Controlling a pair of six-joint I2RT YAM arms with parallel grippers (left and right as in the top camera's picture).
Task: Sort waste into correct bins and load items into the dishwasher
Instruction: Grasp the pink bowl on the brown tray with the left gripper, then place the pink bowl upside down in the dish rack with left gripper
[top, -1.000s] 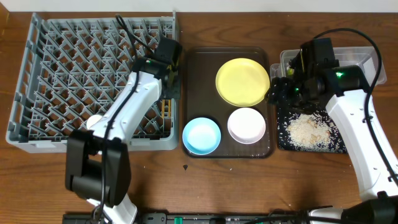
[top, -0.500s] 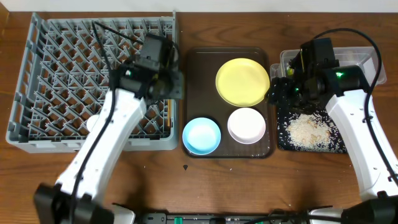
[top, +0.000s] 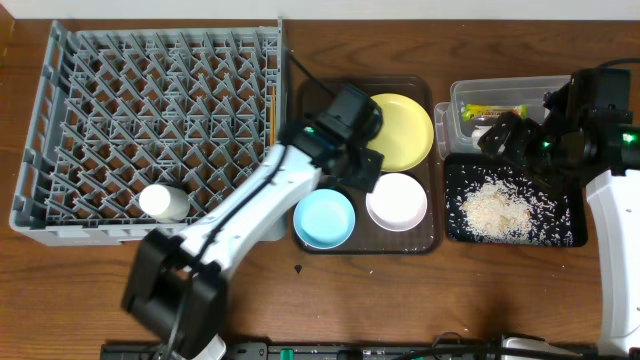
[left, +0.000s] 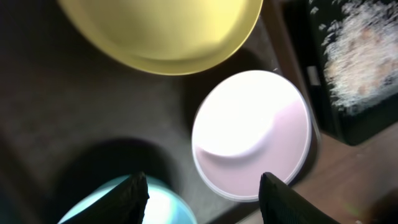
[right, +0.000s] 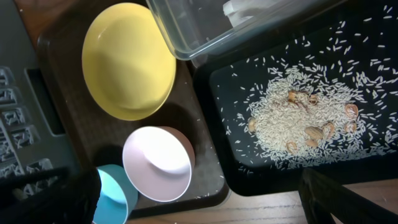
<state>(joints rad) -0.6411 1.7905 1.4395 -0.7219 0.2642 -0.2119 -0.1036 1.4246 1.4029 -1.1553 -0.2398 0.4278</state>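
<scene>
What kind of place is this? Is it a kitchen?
Probably a dish-clearing practice table, not a full kitchen: a grey dish rack, a yellow plate and white bowl on a tray.

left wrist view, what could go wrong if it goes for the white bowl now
The left gripper is open over the edge of the white bowl, next to the blue bowl; coming down, a finger might clip that one. The bowl's smooth rim could slip from a pinch. The right gripper hangs near the loose rice and might scatter it.

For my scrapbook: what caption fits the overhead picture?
Left gripper open above the brown tray; rice scattered in the black tray.
</scene>
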